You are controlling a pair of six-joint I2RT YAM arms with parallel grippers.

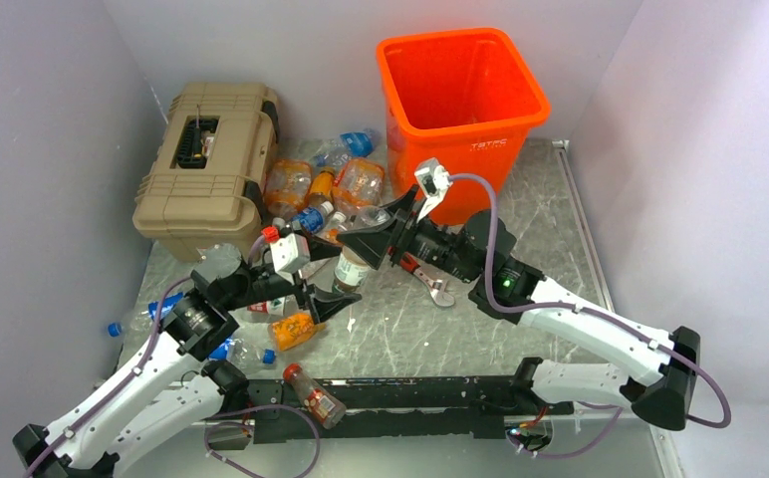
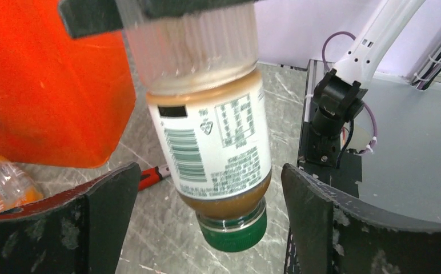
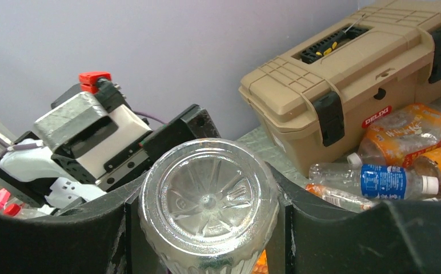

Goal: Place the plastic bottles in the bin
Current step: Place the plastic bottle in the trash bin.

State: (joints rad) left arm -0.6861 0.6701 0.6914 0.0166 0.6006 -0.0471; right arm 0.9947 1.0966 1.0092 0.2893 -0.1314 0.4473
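A plastic bottle (image 1: 352, 267) with a white label, a green cap and brown liquid hangs cap-down above the table. My right gripper (image 1: 376, 239) is shut on its ribbed clear base (image 3: 208, 200), a finger pressed to each side. My left gripper (image 1: 333, 296) is open; in the left wrist view its fingers (image 2: 109, 211) stand apart from the bottle (image 2: 212, 142) on both sides of the cap end. The orange bin (image 1: 460, 110) stands upright at the back, just behind the bottle. More bottles (image 1: 331, 184) lie in a pile left of the bin.
A tan toolbox (image 1: 206, 164) sits at the back left. A red-handled wrench (image 1: 430, 284) lies under the right arm. Loose bottles lie near the left arm: a crushed orange one (image 1: 294, 329), blue-capped ones (image 1: 131, 321) and a red-capped one (image 1: 313, 393) on the front rail.
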